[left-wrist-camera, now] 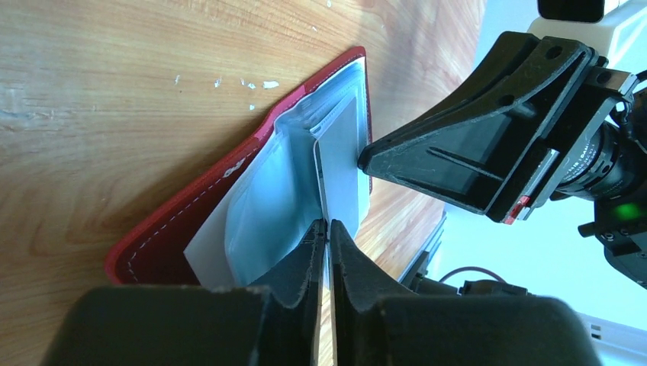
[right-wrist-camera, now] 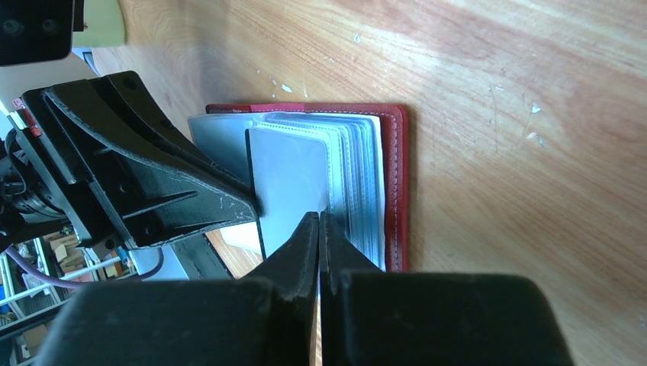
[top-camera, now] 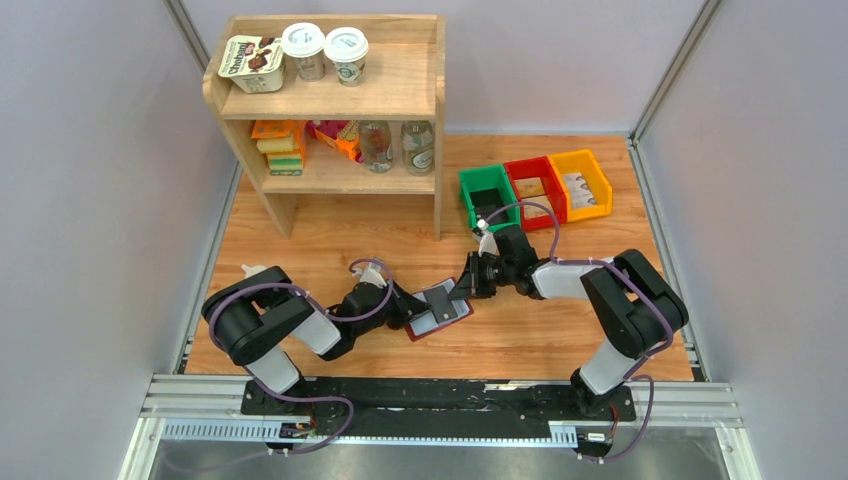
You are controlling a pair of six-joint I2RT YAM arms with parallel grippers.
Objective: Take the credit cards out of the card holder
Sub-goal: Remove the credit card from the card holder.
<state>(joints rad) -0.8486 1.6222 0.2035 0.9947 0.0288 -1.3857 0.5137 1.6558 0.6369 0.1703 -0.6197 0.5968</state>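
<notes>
Both arms are low and reach in toward the middle of the table. Each elbow is bent out to its own side, and the forearms run nearly flat over the wood with the wrists facing each other.

The card holder lies open on the table between the two grippers, red cover down and clear sleeves fanned up. One grey credit card lies nearly flat, partly out of the sleeves.

Left gripper comes in from the left with its tips at the card's near edge. Its jaws are narrow, just a slit, and the card edge runs into it — can't tell whether it is actually pinched.

Right gripper comes in from the opposite side with its jaws closed tight at the card's other edge, beside the sleeves. Whether it grips the card or a sleeve is unclear. The two gripper tips are near each other — the card lies between them.
</notes>
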